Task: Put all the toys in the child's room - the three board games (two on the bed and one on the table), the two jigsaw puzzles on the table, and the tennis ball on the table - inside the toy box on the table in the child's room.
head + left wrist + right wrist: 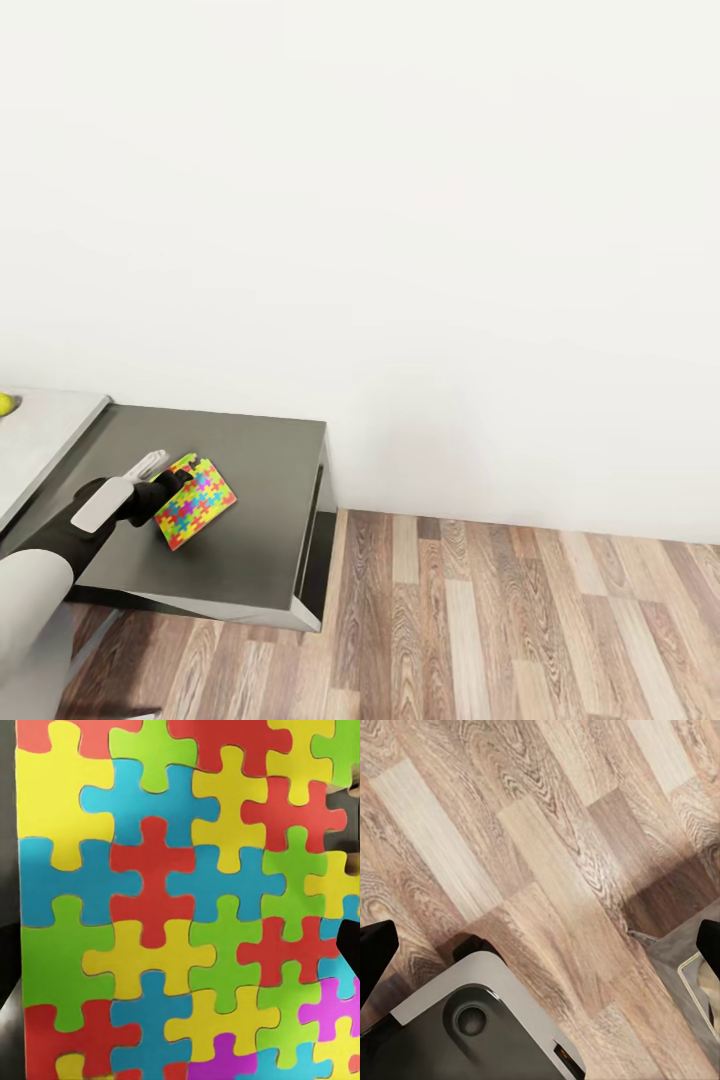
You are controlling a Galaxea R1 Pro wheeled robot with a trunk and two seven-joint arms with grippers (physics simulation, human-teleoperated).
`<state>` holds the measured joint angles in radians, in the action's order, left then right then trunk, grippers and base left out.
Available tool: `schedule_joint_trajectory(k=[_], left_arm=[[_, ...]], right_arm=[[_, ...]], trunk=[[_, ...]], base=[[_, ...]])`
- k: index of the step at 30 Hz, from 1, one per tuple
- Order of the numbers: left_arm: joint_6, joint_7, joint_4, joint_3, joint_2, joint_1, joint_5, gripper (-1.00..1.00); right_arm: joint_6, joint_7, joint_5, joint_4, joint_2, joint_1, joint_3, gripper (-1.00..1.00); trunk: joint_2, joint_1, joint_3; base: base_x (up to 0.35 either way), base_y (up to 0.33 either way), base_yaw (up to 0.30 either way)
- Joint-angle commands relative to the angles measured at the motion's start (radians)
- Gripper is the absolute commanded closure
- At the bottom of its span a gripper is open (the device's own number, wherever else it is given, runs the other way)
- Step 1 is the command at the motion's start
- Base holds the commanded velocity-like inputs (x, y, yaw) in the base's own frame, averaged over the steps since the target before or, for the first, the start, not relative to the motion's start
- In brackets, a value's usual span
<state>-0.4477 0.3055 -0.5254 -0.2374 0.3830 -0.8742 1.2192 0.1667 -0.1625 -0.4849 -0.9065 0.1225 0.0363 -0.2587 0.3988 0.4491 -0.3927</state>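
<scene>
Left arm: the white-sleeved left arm reaches in from the lower left of the head view, over the dark grey table (260, 470), its black left gripper (172, 496) at the near edge of the puzzle.
Left gripper state: clamped on the multicoloured jigsaw puzzle board (196, 498), which it holds tilted above the tabletop.
Puzzle look: a flat rectangle of interlocking red, yellow, blue, green and purple pieces; the left wrist view shows its face close up (180, 907), with a notch of missing pieces at one edge.
Puzzle place: over the middle of the dark table, apart from the wall.
Right gripper: its two black fingertips (375, 952) sit at opposite edges of the right wrist view, spread wide with nothing between them, above the wood-plank floor (532, 840) and the robot's grey base (472, 1020).
Hard to make out: a small yellow-green tennis ball (5, 404) is cut off at the head view's left edge, on a lighter grey surface (45, 430). The left fingers are only partly in sight, at the side edges of the left wrist view.
</scene>
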Motion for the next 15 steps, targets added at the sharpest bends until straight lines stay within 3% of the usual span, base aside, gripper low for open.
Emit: schedule_joint_trajectory(k=[1, 7, 11, 15], left_arm=[[0.0, 0.009, -0.002, -0.011, -0.051, 0.001, 0.028, -1.0], [-0.002, 0.003, -0.004, -0.011, -0.047, 0.001, 0.028, -1.0], [-0.003, -0.059, -0.004, -0.013, -0.046, 0.001, 0.027, -1.0], [-0.003, -0.074, -0.004, -0.014, -0.046, 0.001, 0.027, -1.0]], right_arm=[[0.005, -0.005, -0.008, -0.003, 0.0, 0.0, 0.001, -1.0], [0.005, -0.005, -0.008, -0.003, 0.0, 0.0, 0.001, -1.0], [0.005, -0.005, -0.008, -0.003, 0.0, 0.0, 0.001, -1.0], [0.005, -0.005, -0.008, -0.007, 0.0, 0.0, 0.001, -1.0]], trunk=[[0.001, 0.001, -0.002], [0.001, 0.001, 0.0], [0.001, 0.001, 0.0], [0.001, 0.001, 0.0]], base=[[0.0, -0.03, 0.0], [0.0, -0.008, -0.045], [0.0, -0.001, -0.007], [0.0, 0.0, 0.0]])
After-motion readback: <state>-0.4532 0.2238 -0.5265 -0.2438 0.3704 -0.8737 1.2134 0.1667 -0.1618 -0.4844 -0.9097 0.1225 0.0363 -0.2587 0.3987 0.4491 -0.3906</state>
